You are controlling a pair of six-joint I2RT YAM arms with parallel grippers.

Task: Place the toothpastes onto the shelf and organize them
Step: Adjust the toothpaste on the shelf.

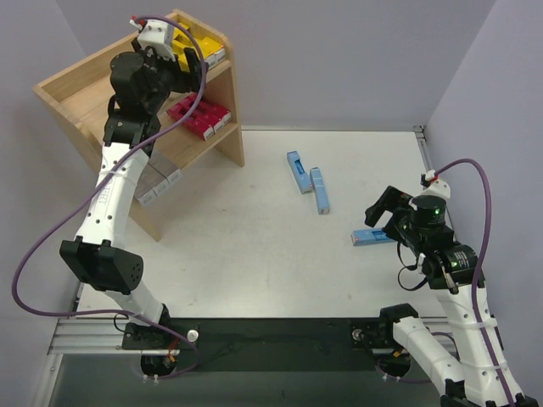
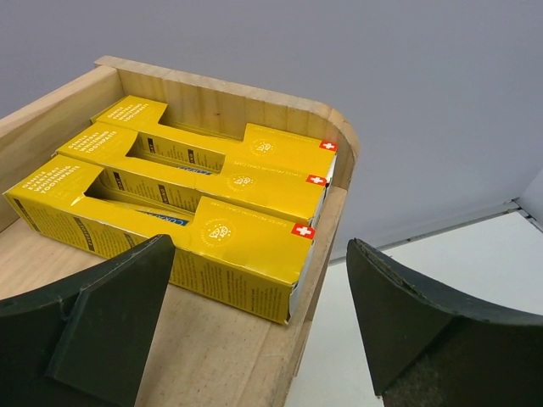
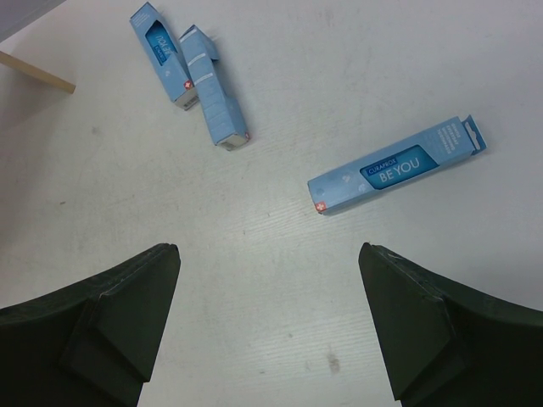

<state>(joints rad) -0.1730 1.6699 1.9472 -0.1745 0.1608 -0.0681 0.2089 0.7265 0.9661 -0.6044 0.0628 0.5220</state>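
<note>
Three yellow toothpastes (image 2: 212, 212) lie side by side at the right end of the shelf's (image 2: 212, 356) top tier. My left gripper (image 2: 261, 254) hovers open just in front of them with nothing between its fingers; in the top view the left gripper (image 1: 188, 58) is over the shelf (image 1: 64, 85). Magenta toothpastes (image 1: 200, 117) lie at the right end of the middle tier, with silver-grey ones (image 1: 161, 182) below. Three light blue toothpastes lie on the table: two (image 3: 159, 55) (image 3: 212, 85) close together and one (image 3: 397, 165) apart. My right gripper (image 3: 268, 250) hangs open and empty above the table, short of that lone carton.
The shelf stands at the table's (image 1: 254, 254) back left corner against grey walls. The lone blue carton (image 1: 373, 237) lies under the right arm's wrist (image 1: 424, 220). The other two blue cartons (image 1: 307, 180) sit mid-table, right of the shelf's side panel (image 1: 236, 127).
</note>
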